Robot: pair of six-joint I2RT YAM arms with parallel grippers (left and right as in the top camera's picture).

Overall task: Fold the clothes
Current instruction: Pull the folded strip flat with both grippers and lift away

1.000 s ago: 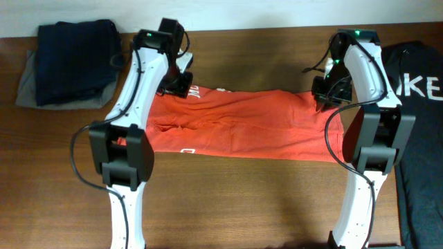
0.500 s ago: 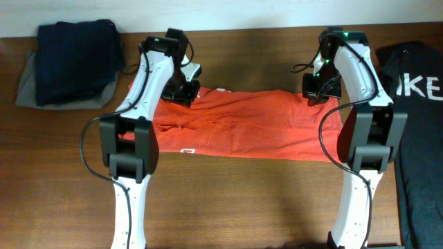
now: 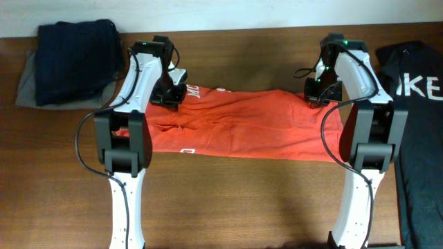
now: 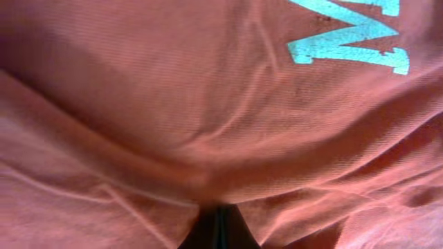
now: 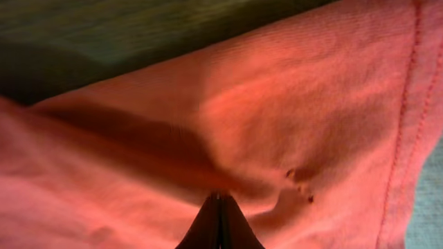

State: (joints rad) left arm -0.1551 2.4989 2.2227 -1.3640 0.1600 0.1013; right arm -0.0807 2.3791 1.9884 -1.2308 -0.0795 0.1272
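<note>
Seen from overhead, an orange-red short-sleeved cotton T-shirt lies spread as a wide, wrinkled band across the middle of a brown wooden table, between two white robot arms. We see white lettering on the T-shirt's far left corner, too small from here to read, and a small white mark at its near edge, also unreadable. At the table's right edge lies a black garment with large white letters, of which we can read only "IKE". At the far left corner, a pile of folded navy clothes rests on a grey cloth.

The left wrist camera shows what the overhead view cannot. The left gripper has its dark fingertips pressed together, with orange fabric puckered into them, so it is clamped on the T-shirt. Part of the white lettering fills the upper right of this view. We can make out angular strokes, cut off by the frame, but no whole word.

The right wrist camera shows the right gripper with its tips likewise together and pinching a raised fold of the T-shirt. We also see a stitched hem running down the right side, a few tiny dark specks in the cloth, and dark table beyond the fabric's far edge.

Only the overhead view shows the arms and the other garments clearly.
</note>
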